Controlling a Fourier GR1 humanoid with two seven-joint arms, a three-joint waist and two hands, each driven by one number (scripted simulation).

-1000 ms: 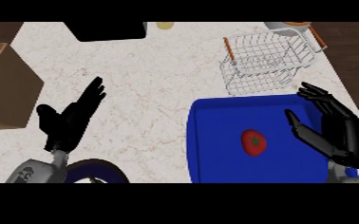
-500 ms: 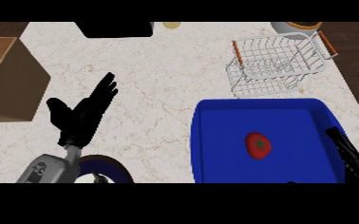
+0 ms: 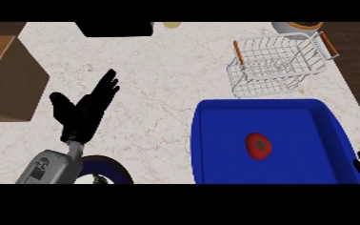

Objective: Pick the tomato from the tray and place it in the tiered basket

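Observation:
A red tomato (image 3: pixel 259 146) with a green stem spot lies in the blue tray (image 3: pixel 224 138) at the lower right of the counter. The white wire tiered basket (image 3: pixel 277 65), with orange handles, stands just behind the tray and holds nothing that I can see. My left hand (image 3: pixel 83 110) rests open on the left, fingers pointing up and away, far from the tray. Of my right hand only a black sliver (image 3: pixel 356 159) shows at the right edge, beside the tray's right wall and not touching the tomato.
A brown box (image 3: pixel 17 82) stands at the left edge. A black object (image 3: pixel 115 28) and a small yellowish thing (image 3: pixel 171 25) sit at the back. A white pot (image 3: pixel 298 27) stands behind the basket. A dark blue round rim (image 3: pixel 107 168) shows beside my left forearm.
My right hand has drawn back from over the tray to the right edge, leaving the tomato where it lay. The left hand keeps its open pose.

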